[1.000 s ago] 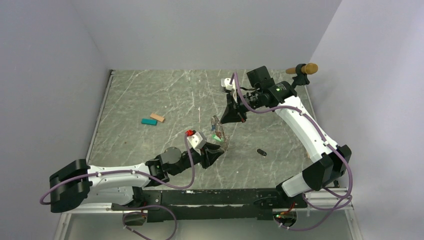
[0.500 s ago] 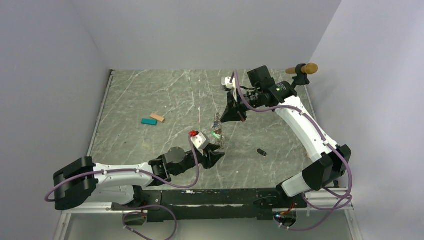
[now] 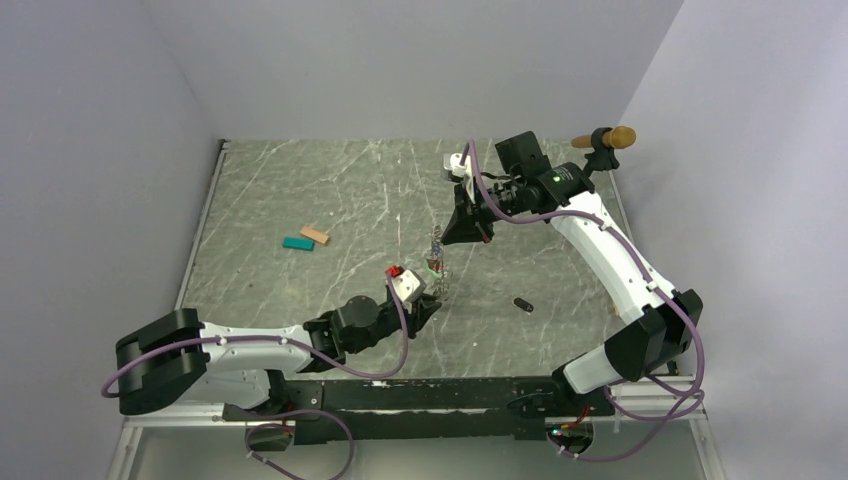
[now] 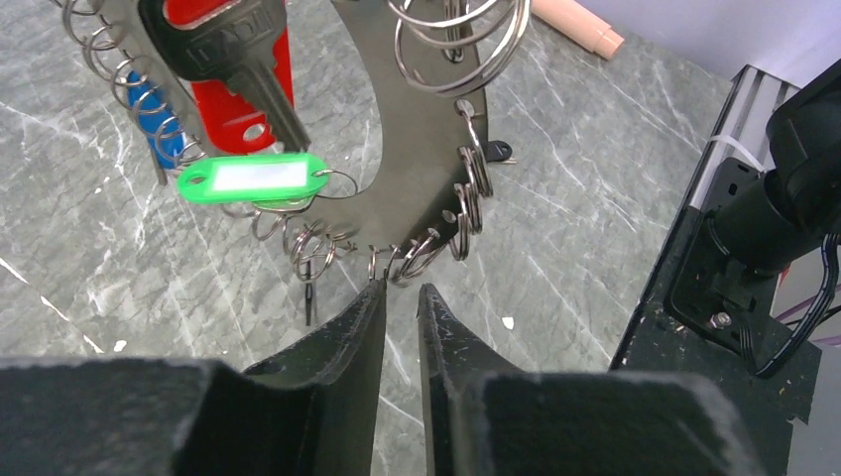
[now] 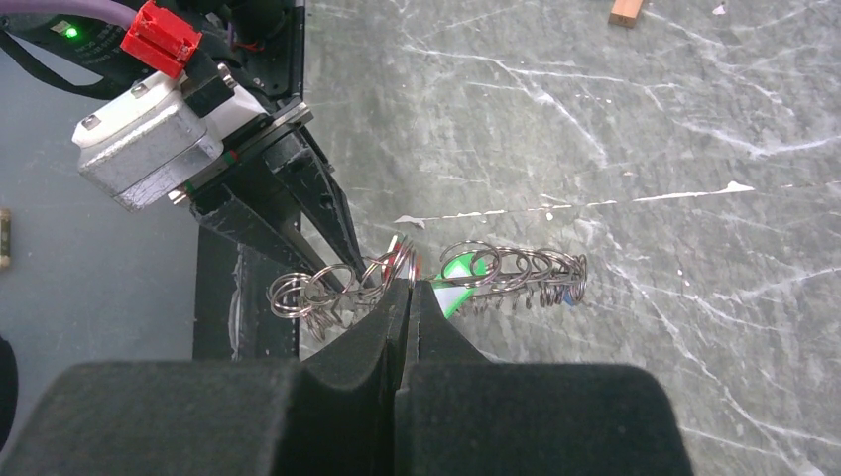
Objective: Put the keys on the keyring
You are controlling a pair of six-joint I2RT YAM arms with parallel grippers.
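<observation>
The keyring (image 4: pixel 421 188) is a dark metal loop edged with many small silver split rings. A black key (image 4: pixel 238 59), a red key (image 4: pixel 233 109), a blue key (image 4: pixel 159 129) and a green tag (image 4: pixel 253 178) hang on it. My right gripper (image 5: pixel 409 286) is shut on the keyring's (image 5: pixel 516 270) rim and holds it above the table (image 3: pixel 437 262). My left gripper (image 4: pixel 402 290) is just below the keyring's lower rim, with a narrow gap between its jaws and nothing in it; its left fingertip touches a small ring. A loose black key (image 3: pixel 522 303) lies on the table.
A teal block (image 3: pixel 298 243) and a tan block (image 3: pixel 315 236) lie at the left middle of the marble table (image 3: pixel 300 190). A black stand with a tan peg (image 3: pixel 605 140) is at the back right. Grey walls enclose the table.
My left wrist has shifted down, under the keyring. The keyring has swung to hang more edge-on and upright from my right gripper, which has barely moved.
</observation>
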